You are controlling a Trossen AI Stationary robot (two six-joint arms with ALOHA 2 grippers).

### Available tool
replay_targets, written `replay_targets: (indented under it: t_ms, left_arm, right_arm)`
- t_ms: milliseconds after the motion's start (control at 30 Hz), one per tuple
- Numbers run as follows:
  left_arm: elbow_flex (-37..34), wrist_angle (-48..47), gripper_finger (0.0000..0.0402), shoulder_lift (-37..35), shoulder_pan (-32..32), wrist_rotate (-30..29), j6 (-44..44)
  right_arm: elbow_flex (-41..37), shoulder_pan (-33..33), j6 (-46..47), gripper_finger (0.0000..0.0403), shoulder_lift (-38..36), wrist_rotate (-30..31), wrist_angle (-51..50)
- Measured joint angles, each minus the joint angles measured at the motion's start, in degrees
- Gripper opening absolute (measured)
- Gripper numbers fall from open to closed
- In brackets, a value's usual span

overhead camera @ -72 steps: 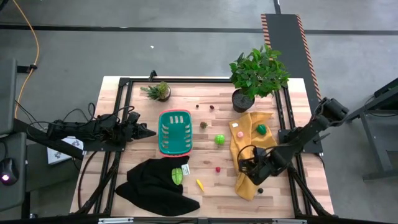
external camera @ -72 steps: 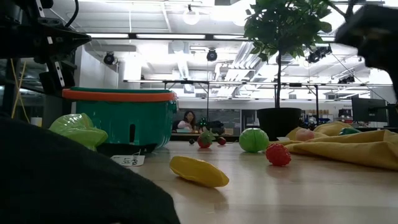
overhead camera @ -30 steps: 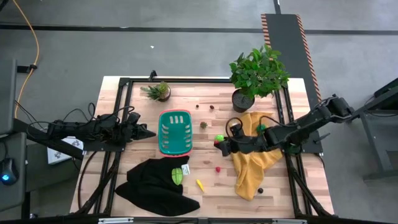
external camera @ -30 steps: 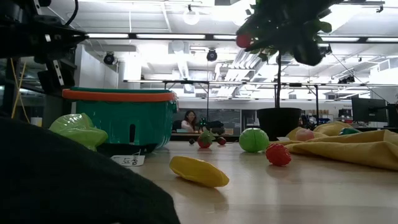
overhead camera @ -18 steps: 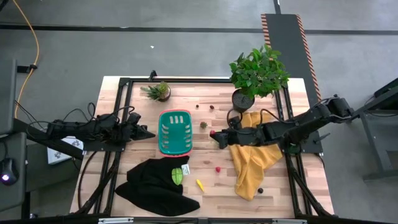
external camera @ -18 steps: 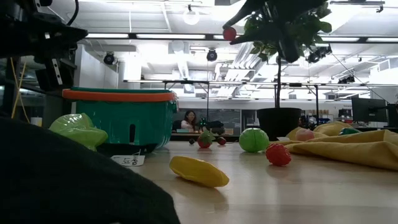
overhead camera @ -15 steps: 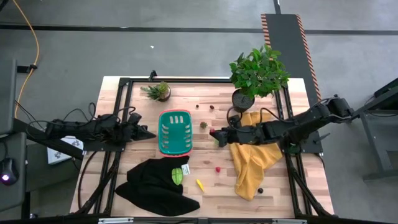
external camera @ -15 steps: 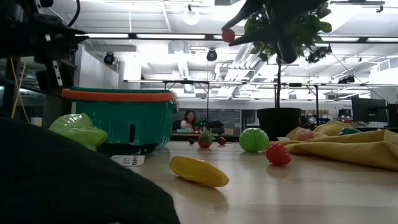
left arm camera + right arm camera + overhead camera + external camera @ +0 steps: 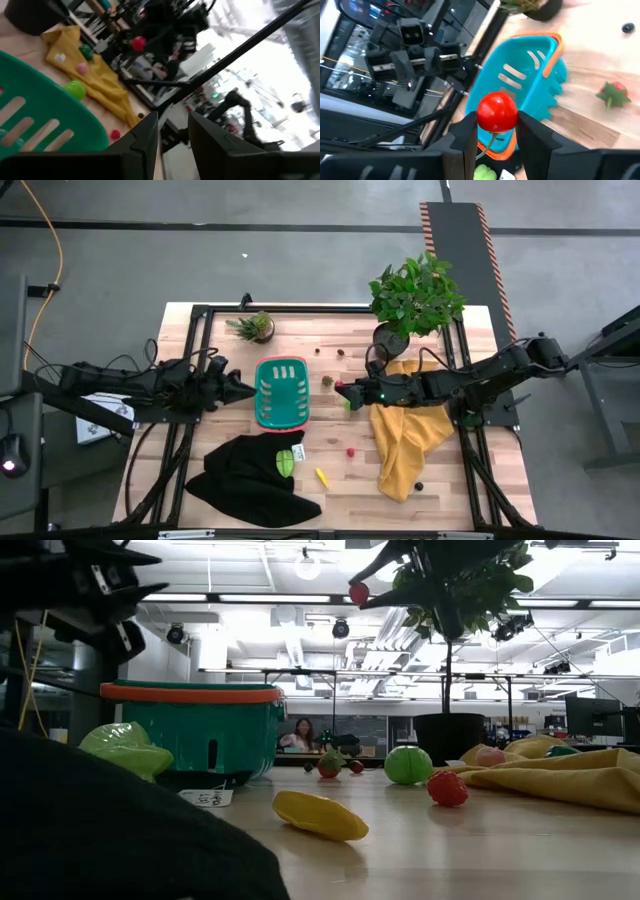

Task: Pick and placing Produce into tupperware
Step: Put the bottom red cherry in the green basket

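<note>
The tupperware, a teal basket with a red-pink rim, stands on the table left of centre. My right gripper hangs just right of it, above the table, shut on a small red round fruit. My left gripper hovers open at the basket's left side, touching nothing. More produce lies on the table: a green ball, a red piece, a yellow piece and a small leafy red piece. A yellow-green piece rests on the black cloth. My right gripper pinches the red round fruit by its two sides between its two fingers, at their free ends. The fingers come from the table's right, slanting slightly down. The fruit is lifted clear of the table, and a thin green stem hangs below it.
A yellow cloth lies under my right arm, with a dark piece beside its near end. A large potted plant and a small one stand at the far edge. Two tiny pieces lie between them.
My right gripper has carried the red fruit toward the table's left and far edge, nearer the basket, still clear of the table. My left gripper has risen a little and rolled, and its fingers have parted.
</note>
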Motion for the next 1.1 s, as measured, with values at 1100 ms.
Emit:
replay_targets:
  t_ms: [1100]
  left_arm:
    - [9.3,30.8,0.0095,43.4,0.0,3.5,-4.8]
  right_arm:
    - [0.0,-2.8,-3.7,0.0103,10.7,-4.5,17.7]
